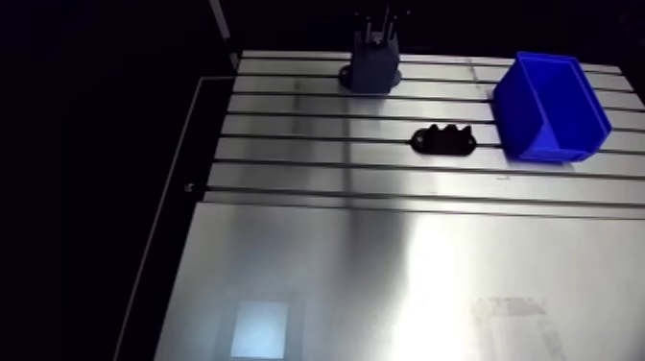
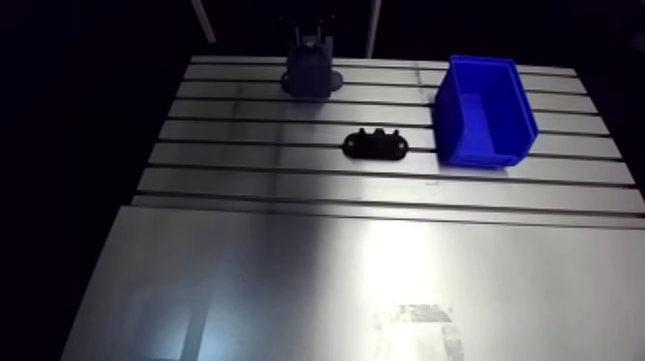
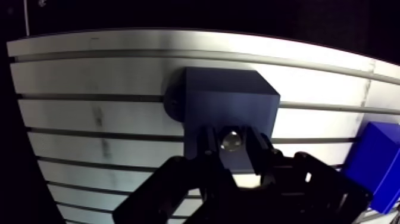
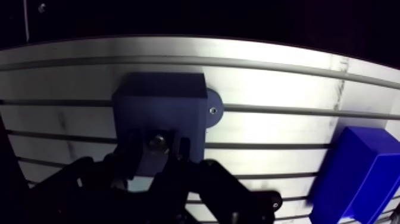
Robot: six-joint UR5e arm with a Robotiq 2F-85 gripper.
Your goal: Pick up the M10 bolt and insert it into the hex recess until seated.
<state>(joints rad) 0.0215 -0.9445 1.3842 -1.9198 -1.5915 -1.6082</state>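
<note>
My black two-fingered tool [image 3: 232, 150] is open around the shiny steel M10 bolt [image 4: 158, 142], right over the dark blue-grey plastic block [image 3: 229, 95] on the slotted aluminium tabletop [image 3: 89, 77]. I see the bolt end-on, its long axis pointing straight toward the block.

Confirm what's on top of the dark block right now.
The end effector stands over the block, open around the bolt; its metal end shows between the fingers. The recess and the bolt's lower part are covered, so seating can't be judged.
</note>
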